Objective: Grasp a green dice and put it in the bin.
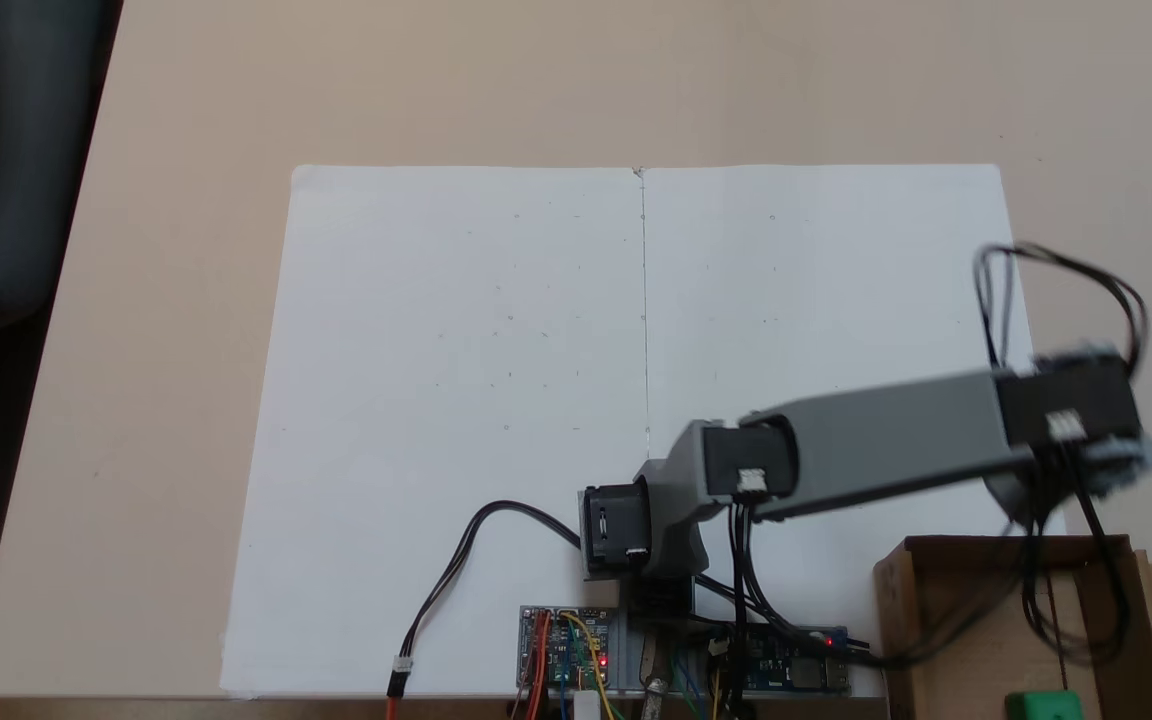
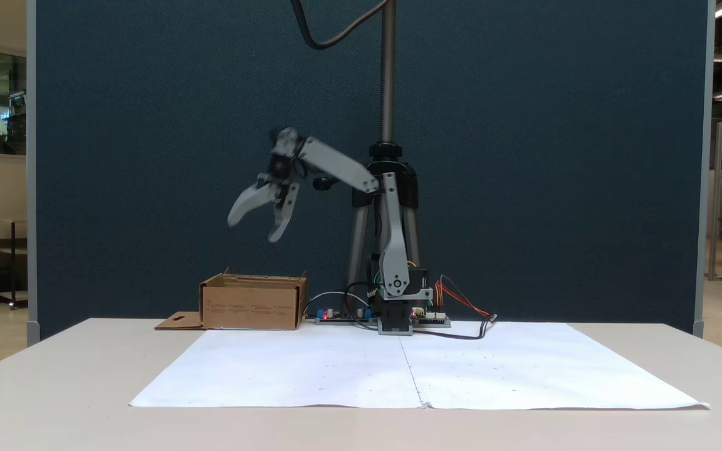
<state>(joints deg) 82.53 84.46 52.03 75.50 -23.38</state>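
Note:
The green dice (image 1: 1043,705) lies inside the bin (image 1: 936,640), a brown cardboard box at the bottom right of a fixed view; only its top shows at the frame edge. The same bin (image 2: 251,305) stands left of the arm's base in the other fixed view, with its flap (image 2: 178,322) lying flat on the table. My gripper (image 2: 252,228) hangs well above the bin, its two grey fingers spread apart and open, with nothing between them. From above, the forearm (image 1: 886,440) and wrist motor (image 1: 1071,420) cover the gripper.
White paper sheets (image 1: 536,400) cover the middle of the beige table. The arm's base (image 2: 395,313), circuit boards (image 1: 566,650) and cables (image 1: 456,570) sit along the near edge. A tripod pole (image 2: 388,75) rises behind the base, before a dark blue partition.

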